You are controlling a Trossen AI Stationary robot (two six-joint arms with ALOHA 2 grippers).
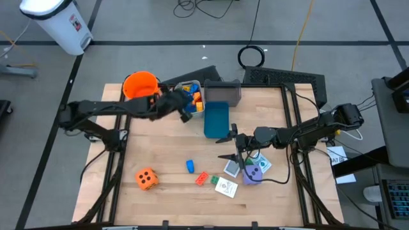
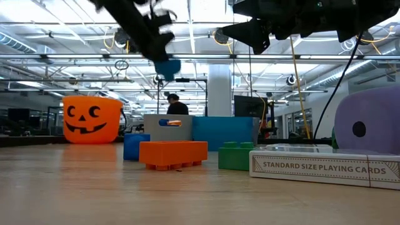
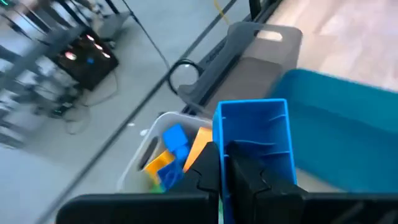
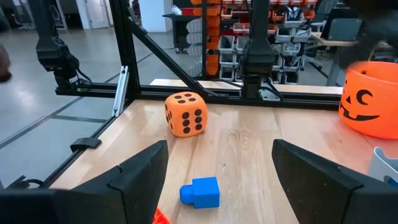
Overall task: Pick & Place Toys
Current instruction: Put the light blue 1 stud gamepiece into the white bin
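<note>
Holding a blue block [image 3: 255, 146] tight in its closed jaws, the left gripper [image 1: 184, 110] hangs over the white bin [image 3: 140, 163] near the far edge of the table [image 1: 166, 153]. That bin already has some blocks inside, blue, yellow and orange ones, so part of the job looks done. I think this block gets dropped in next.

The right gripper [image 1: 231, 145] hangs above the middle of the table with its jaws wide apart and nothing in them.

Lots of toys are left on the table. The orange die [image 1: 146, 179] sits by the near left corner. A small blue block [image 1: 190, 167] lies just short of the middle, with an orange block [image 1: 202, 178] and a green block [image 1: 213, 181] side by side just nearer the front edge. The purple die [image 1: 254, 173] and some picture cards [image 1: 227, 186] lie close together toward the near right corner, but from above I cannot tell how many cards there are.

The pumpkin bucket [image 1: 140, 85] stands at the far left corner. A blue bin [image 1: 216, 118] and a grey bin [image 1: 224, 93] stand next to the white one.
</note>
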